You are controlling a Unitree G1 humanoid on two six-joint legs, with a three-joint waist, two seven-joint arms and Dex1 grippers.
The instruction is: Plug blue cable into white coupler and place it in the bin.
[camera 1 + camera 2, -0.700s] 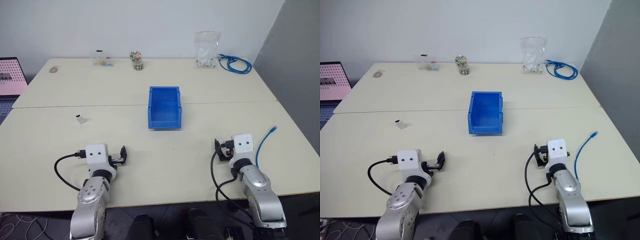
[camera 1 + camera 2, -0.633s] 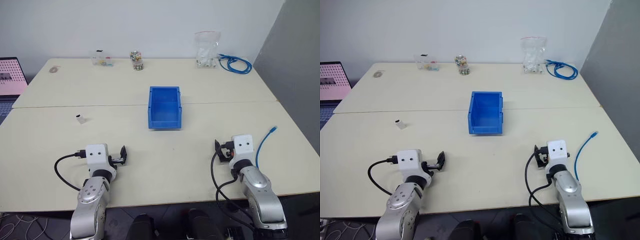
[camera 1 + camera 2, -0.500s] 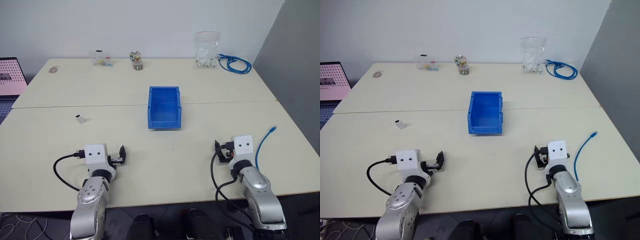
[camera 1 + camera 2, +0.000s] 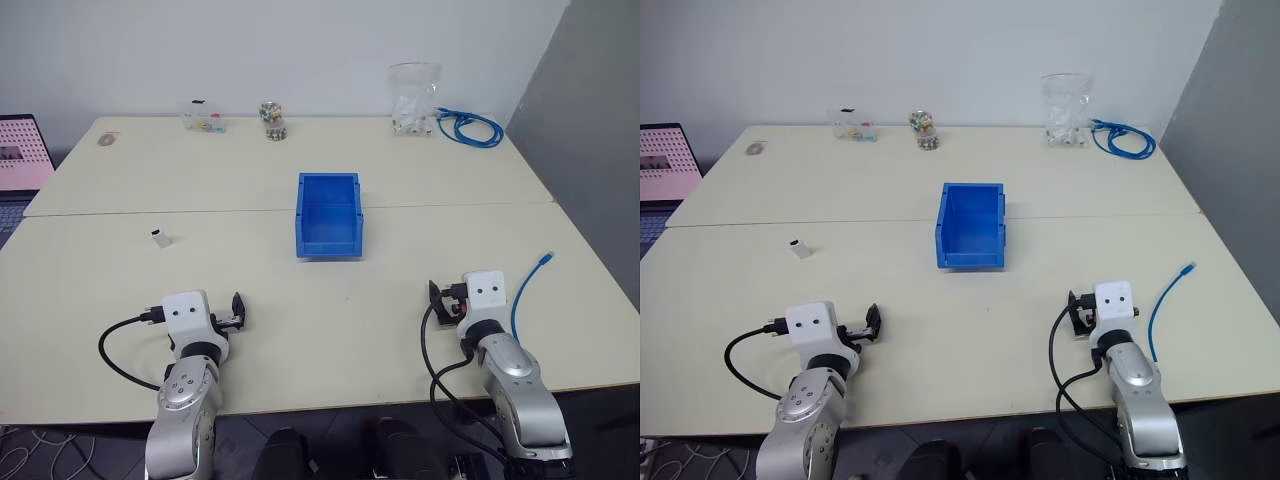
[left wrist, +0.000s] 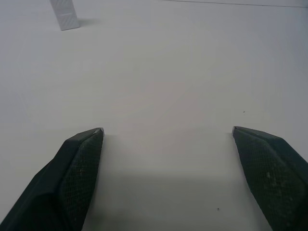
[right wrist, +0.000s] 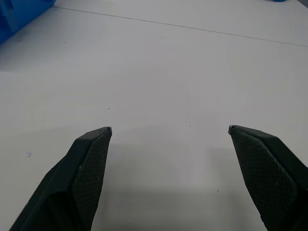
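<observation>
A: Left eye view: my big cream table has the open-topped blue plastic bin in the middle, with nothing in it.

B: And the thin blue cable?

A: Beside my right gripper. The tiny white boxy coupler lies ahead of my left gripper. Both grippers are spread wide, holding nothing. Nothing is plugged yet.

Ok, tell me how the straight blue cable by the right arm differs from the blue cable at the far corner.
The blue cable lies nearly straight on the near table beside the right gripper; the coiled cable is looped up at the far right corner by a clear bag. Both are bright blue and untouched.
</observation>
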